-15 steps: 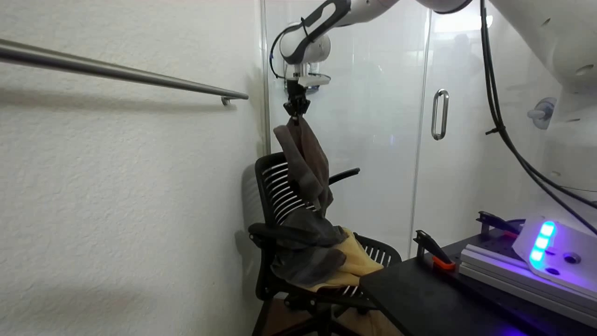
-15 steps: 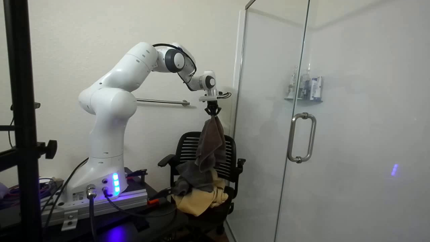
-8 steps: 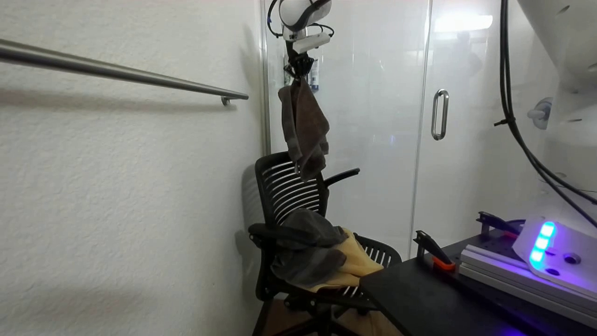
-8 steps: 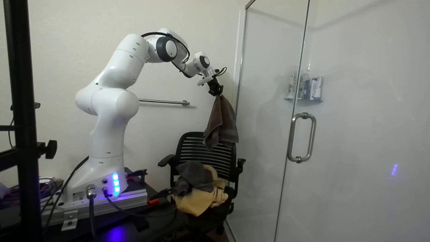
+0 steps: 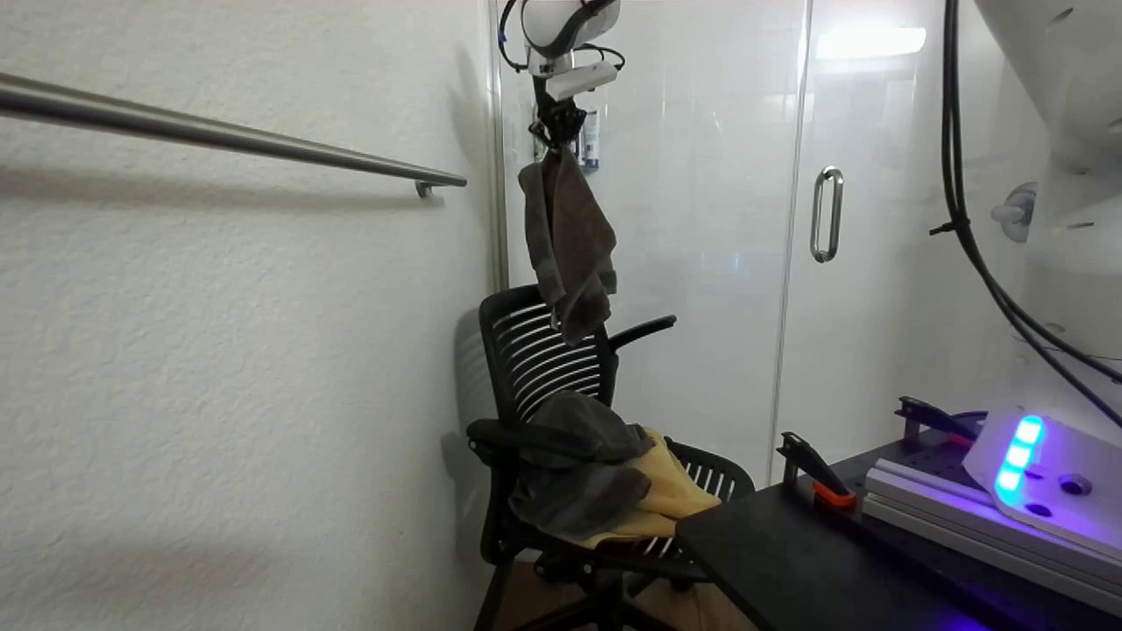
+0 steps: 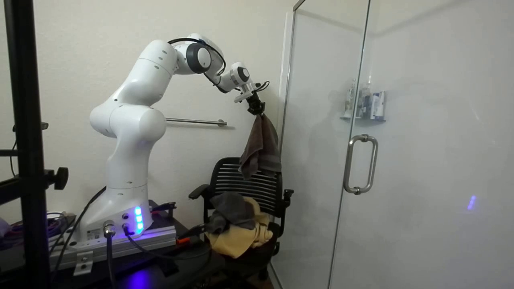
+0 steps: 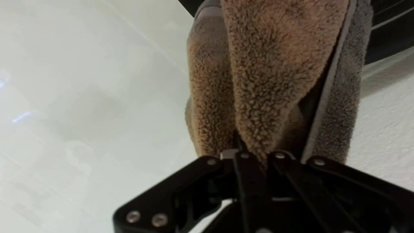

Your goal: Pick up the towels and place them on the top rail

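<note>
My gripper (image 5: 556,145) is shut on the top of a brown towel (image 5: 574,237), which hangs down in folds in front of the chair's backrest. In an exterior view the gripper (image 6: 260,114) is tilted and the brown towel (image 6: 261,148) hangs free of the pile below. In the wrist view the towel (image 7: 281,58) runs up from between the shut fingers (image 7: 262,158); the fingertips are hidden in cloth. A dark grey towel (image 5: 583,491) and a yellow towel (image 5: 671,486) lie heaped on the chair seat. A metal rail (image 5: 237,136) is fixed to the wall.
The black chair (image 5: 504,350) with armrests stands by the wall. A glass shower door with a handle (image 6: 361,164) is close beside the towel. The black table (image 5: 789,543) bears the robot base and clamps (image 5: 811,464). A black post (image 6: 26,140) stands in an exterior view.
The gripper has risen with the brown towel, lifting it off the pile, and has tilted. In the last half second it has shifted only slightly toward the wall. The heap on the chair has not moved.
</note>
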Robot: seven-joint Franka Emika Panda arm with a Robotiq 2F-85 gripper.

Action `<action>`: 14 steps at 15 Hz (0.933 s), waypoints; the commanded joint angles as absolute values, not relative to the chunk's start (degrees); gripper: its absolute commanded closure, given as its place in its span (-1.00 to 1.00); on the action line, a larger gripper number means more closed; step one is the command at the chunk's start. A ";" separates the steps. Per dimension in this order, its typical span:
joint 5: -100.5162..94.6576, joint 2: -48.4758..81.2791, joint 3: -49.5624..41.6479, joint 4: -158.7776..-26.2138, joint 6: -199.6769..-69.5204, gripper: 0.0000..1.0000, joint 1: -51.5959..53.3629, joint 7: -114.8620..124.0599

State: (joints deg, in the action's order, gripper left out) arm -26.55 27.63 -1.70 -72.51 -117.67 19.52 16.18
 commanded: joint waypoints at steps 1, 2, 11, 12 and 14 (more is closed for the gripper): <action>-23.20 23.69 0.86 -79.54 -128.44 0.97 17.29 9.89; -22.02 24.69 1.41 -79.07 -130.95 0.97 16.33 6.42; 3.51 31.94 14.67 -79.87 -140.80 0.97 1.30 -32.20; 5.77 33.53 16.36 -79.26 -139.96 0.97 -0.16 -36.59; 8.70 36.73 18.75 -77.96 -137.17 0.97 -2.17 -44.48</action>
